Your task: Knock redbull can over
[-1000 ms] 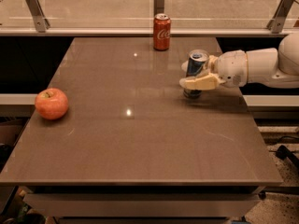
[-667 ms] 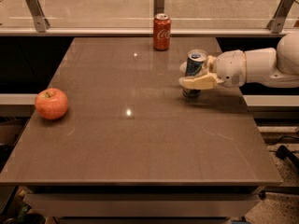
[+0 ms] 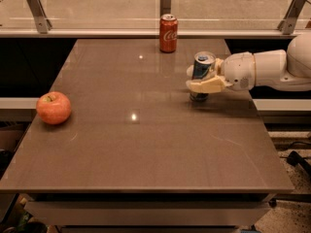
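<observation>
Gripper (image 3: pixel 192 78) sits at the redbull can (image 3: pixel 203 67), its cream front part crossing the can's middle. The fingers are closed, gripping the can.

Change over the last second: none that I can detect. Gripper and can hold the same positions as a second ago. The can is still upright on the tabletop (image 3: pixel 146 154), silver top level. Judgement: the knock has not begun, or the push is not yet tilting the can, so the task is not done.

Hidden or unclear:
- The can's middle band is covered by the gripper; only its top part and dark base show.
- The white arm (image 3: pixel 272 69) runs right of the can and is cut off by the frame edge.

Beyond the redbull can, to its left, stands a Coca-Cola can (image 3: pixel 168 33). A red apple (image 3: pixel 53 108) lies well apart, far left of the can.
</observation>
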Robot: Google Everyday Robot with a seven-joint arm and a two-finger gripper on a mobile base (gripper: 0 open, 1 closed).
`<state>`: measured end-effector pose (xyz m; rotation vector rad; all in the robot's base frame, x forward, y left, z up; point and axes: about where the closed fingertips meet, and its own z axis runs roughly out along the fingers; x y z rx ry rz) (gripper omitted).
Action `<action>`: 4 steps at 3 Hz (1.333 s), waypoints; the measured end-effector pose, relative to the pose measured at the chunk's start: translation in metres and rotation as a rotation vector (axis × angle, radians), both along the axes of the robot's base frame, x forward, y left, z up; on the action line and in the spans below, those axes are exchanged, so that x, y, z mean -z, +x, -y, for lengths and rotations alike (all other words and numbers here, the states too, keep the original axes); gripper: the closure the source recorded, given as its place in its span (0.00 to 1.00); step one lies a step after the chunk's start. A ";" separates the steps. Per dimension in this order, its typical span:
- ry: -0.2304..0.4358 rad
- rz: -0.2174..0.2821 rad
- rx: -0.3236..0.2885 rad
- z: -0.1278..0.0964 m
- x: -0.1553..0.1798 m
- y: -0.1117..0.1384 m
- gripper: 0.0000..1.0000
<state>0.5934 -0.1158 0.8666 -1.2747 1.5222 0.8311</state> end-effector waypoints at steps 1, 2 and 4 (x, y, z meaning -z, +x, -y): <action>-0.064 0.002 0.028 0.003 -0.004 0.000 1.00; -0.151 0.006 0.072 0.011 -0.008 -0.001 1.00; -0.317 -0.001 0.137 0.023 -0.020 0.005 1.00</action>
